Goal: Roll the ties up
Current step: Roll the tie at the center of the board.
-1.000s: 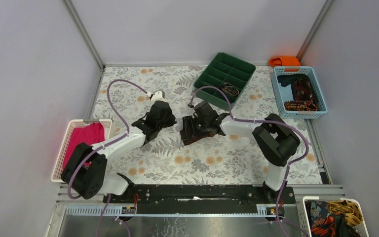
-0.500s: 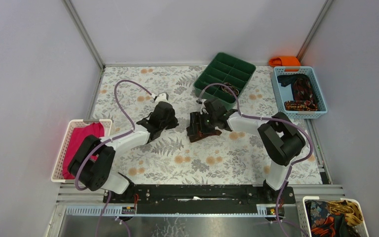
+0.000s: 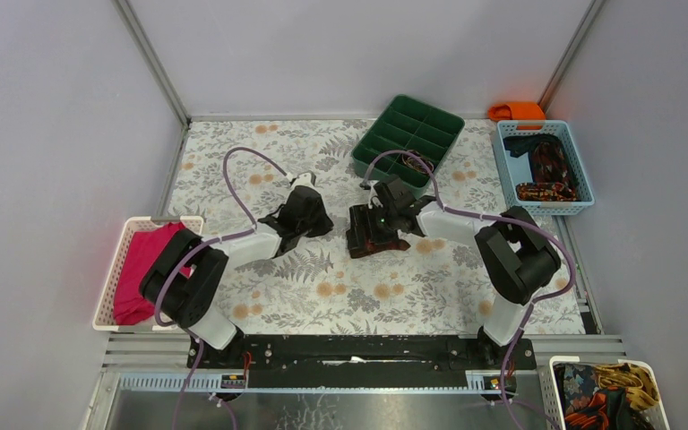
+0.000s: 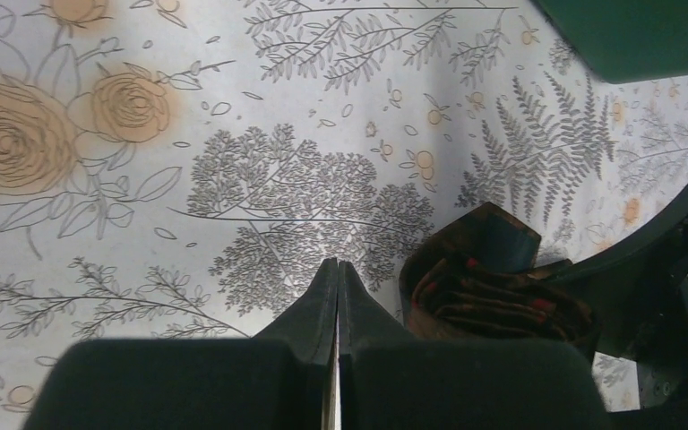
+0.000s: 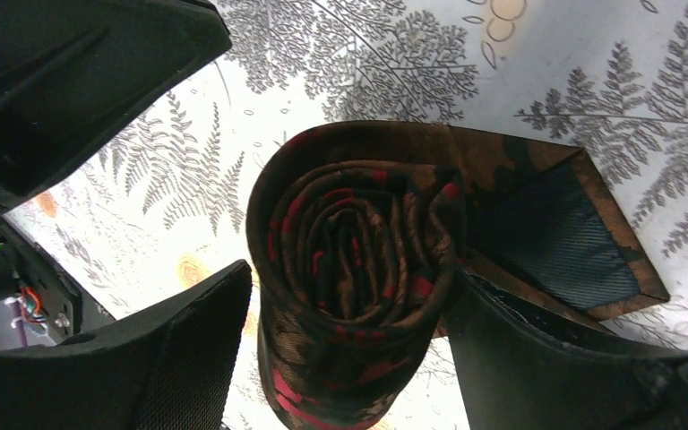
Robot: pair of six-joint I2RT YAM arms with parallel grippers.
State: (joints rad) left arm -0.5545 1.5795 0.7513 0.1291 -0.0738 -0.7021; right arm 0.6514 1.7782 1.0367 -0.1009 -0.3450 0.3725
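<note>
Floral-print tablecloth [image 3: 233, 152], centre: dark red-brown patterned fabric tie [image 5: 349, 224] sits rolled tight, tail flap flat. Right gripper [image 5: 349, 296] straddles the roll, jaws wide; clamped or slack, can't tell. Left gripper [image 4: 337, 278] pinched together, empty, beside it. Rolling looks done; next probably calls for stowing the roll without unwinding it.

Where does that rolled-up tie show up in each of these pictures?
Top external: rolled tie mid-table, near the green tray.
Left wrist: lower right.
Right wrist: centre, large.
Shared landmark: fern-print tablecloth beneath it.
</note>
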